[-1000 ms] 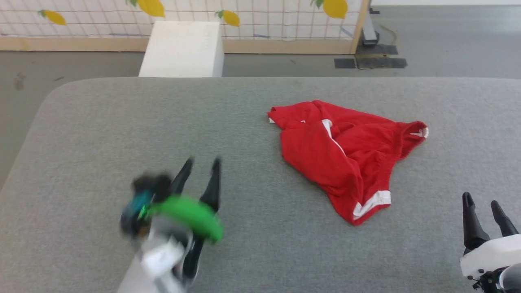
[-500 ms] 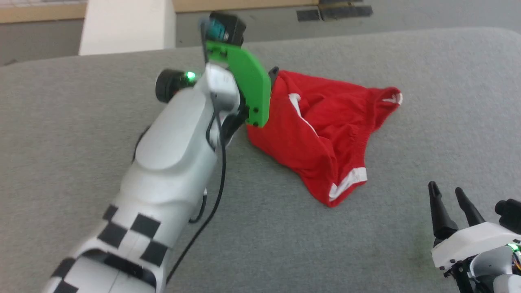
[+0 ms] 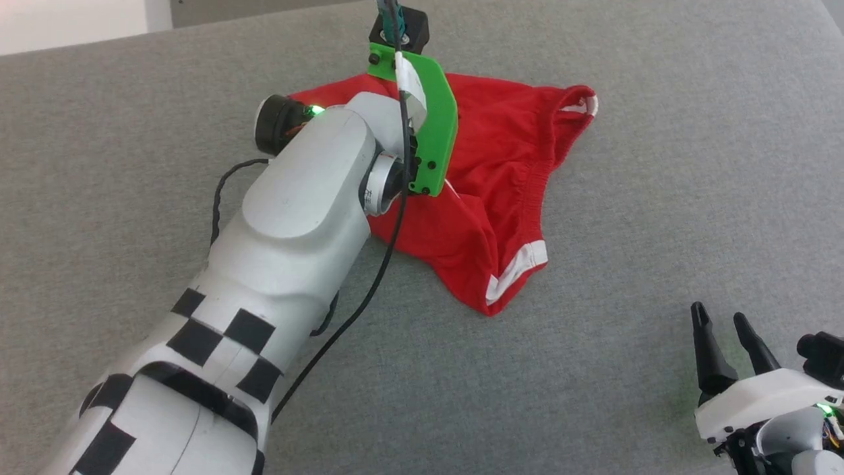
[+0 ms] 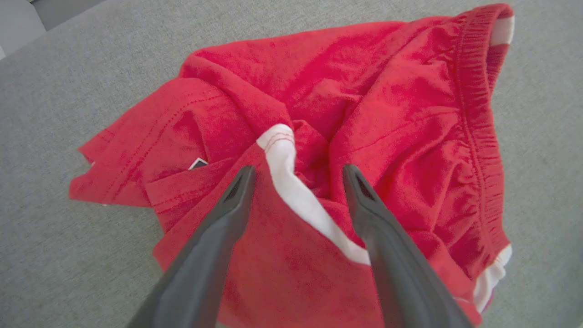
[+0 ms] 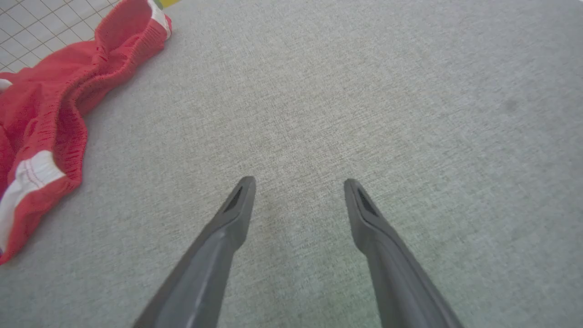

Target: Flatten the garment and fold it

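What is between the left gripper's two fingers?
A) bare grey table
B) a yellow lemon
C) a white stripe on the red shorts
C: in the left wrist view, the open left gripper is over the shorts, and the white stripe runs between its fingers.

We are looking at a big grey table [image 3: 659,198]. A white box [image 3: 72,23] is standing just behind it.
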